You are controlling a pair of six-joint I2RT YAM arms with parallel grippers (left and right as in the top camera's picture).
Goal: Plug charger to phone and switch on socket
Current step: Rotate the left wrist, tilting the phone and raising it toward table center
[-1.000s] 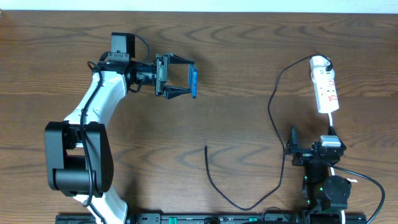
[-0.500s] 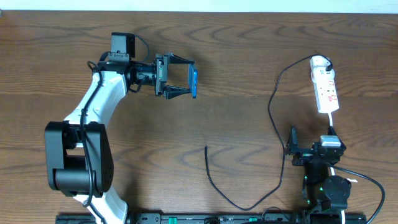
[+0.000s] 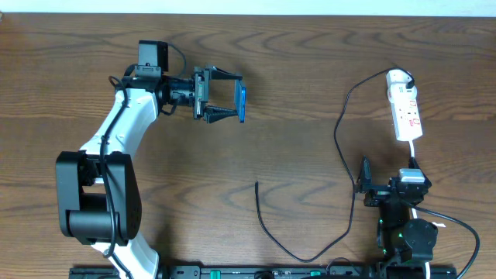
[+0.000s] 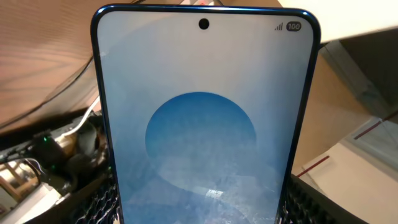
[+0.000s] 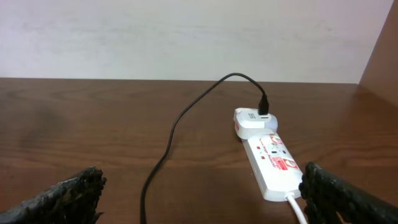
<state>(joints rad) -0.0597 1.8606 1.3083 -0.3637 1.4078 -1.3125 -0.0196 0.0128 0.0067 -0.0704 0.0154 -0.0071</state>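
My left gripper (image 3: 232, 103) is shut on the phone (image 3: 242, 103) and holds it on edge above the table at upper left. In the left wrist view the phone's lit blue screen (image 4: 205, 124) fills the frame between the fingers (image 4: 93, 205). The charger cable (image 3: 341, 139) runs from the white adapter on the socket (image 3: 405, 108) at the right down in a loop to its free plug tip (image 3: 257, 184) at the table's middle. My right gripper (image 5: 202, 199) is open and empty, low near the front right. The socket (image 5: 268, 160) and cable (image 5: 168, 149) lie ahead of it.
The brown wooden table (image 3: 294, 70) carries everything. The socket's white lead (image 5: 297, 208) runs back toward the right arm's base (image 3: 407, 232). The left arm's base (image 3: 175, 272) stands at the front left. A pale wall lies beyond the table's far edge.
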